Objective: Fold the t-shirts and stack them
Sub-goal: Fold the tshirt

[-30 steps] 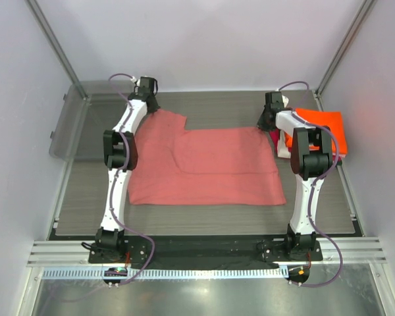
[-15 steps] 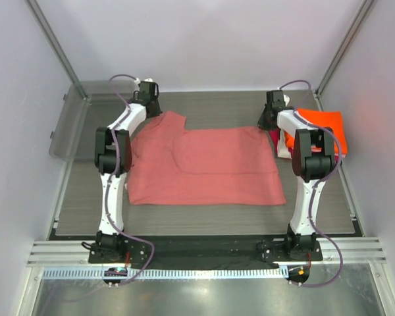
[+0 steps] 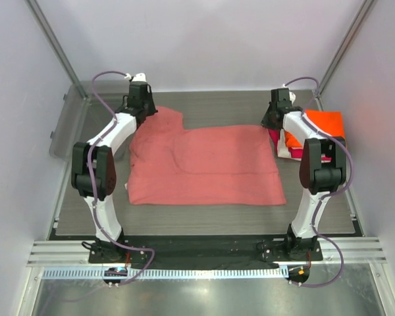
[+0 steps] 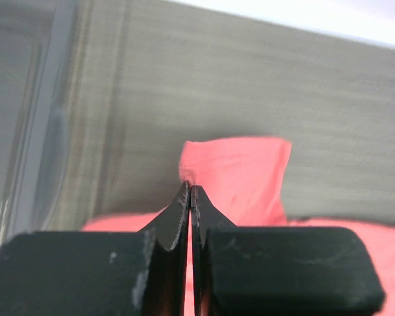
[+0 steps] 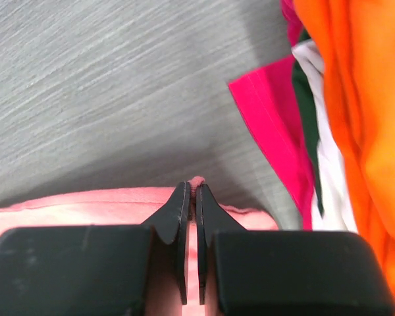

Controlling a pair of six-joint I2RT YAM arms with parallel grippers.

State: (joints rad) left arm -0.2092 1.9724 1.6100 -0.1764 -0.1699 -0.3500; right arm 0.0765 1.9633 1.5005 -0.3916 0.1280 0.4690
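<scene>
1. The salmon-pink t-shirt [image 3: 204,164] lies spread flat across the middle of the counter [image 3: 224,108].
2. The left tool [image 4: 189,192] is clenched on the shirt's far left sleeve edge.
3. The right tool [image 5: 192,189] is clamped tight on the shirt's far right corner.
4. Just beside that corner, the orange t-shirt [image 5: 355,99], white t-shirt [image 5: 332,178] and magenta t-shirt [image 5: 270,118] lie piled together.

Grey wood-grain table [image 3: 230,108], salmon-pink t-shirt [image 3: 210,168] spread mid-table, orange-topped shirt pile [image 3: 326,122] far right, clear tray [image 3: 69,131] far left.
</scene>
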